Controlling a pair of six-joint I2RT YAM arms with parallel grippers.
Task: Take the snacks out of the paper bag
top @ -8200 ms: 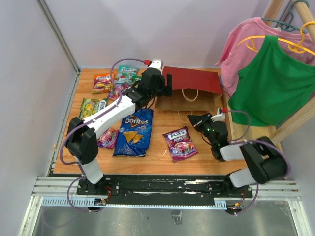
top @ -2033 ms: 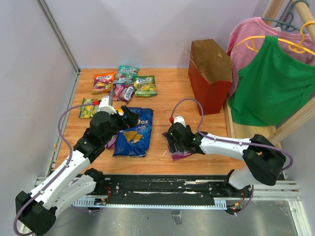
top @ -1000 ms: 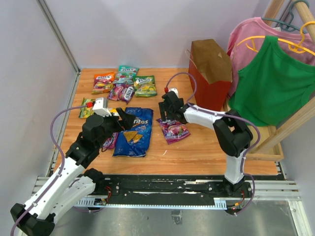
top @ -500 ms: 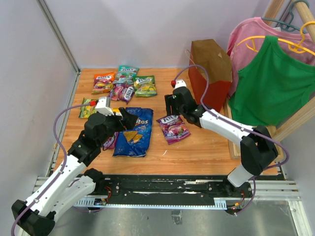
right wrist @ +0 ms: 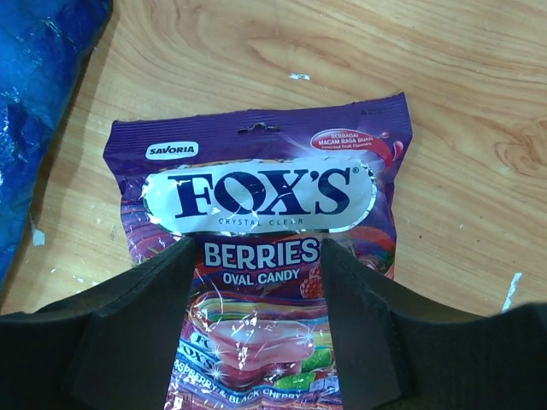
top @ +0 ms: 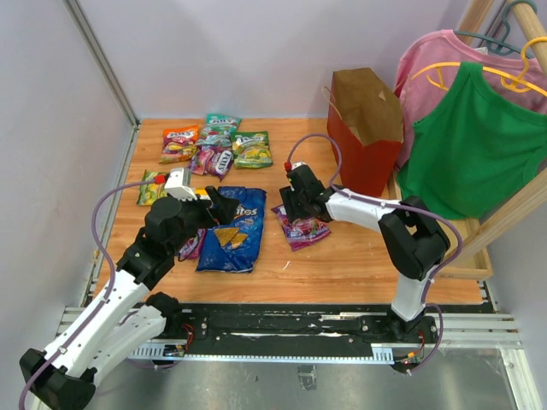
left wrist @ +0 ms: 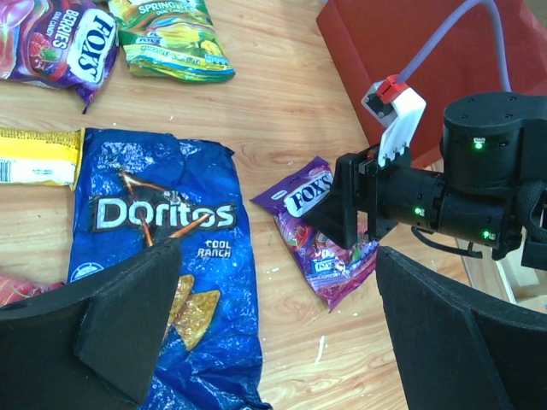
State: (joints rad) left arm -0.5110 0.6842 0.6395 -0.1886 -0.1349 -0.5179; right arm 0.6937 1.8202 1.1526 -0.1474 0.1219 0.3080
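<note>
Wood-grain planks in a warm orange-brown made up the worktop [top: 350,256]. Pale lilac walls [top: 256,51] boxed it in at the back and left, and a black and silver rail [top: 291,329] edged the near side. At the right, a pink shirt [top: 427,68] and a green shirt [top: 466,145] hung on hangers from a wooden rack [top: 504,213].

The paper bag [top: 363,128] stood upright at the far right of the worktop, dark red with its brown mouth open upward. Every snack in view lay outside it. A group of candy packets [top: 214,143] lay flat at the far left. A Doritos bag [top: 231,231] lay nearer the middle, with a yellow bar wrapper [left wrist: 38,156] just beside its top corner. The purple Fox's packet [right wrist: 265,205] lay flat to the right of the Doritos bag, apart from it.

The right end effector [right wrist: 256,256] was over that packet with its fingers spread to either side of the lower half, gripping nothing. Whether they touched the packet could not be made out. The left end effector [top: 220,203] hovered above the Doritos bag, spread wide and empty.
</note>
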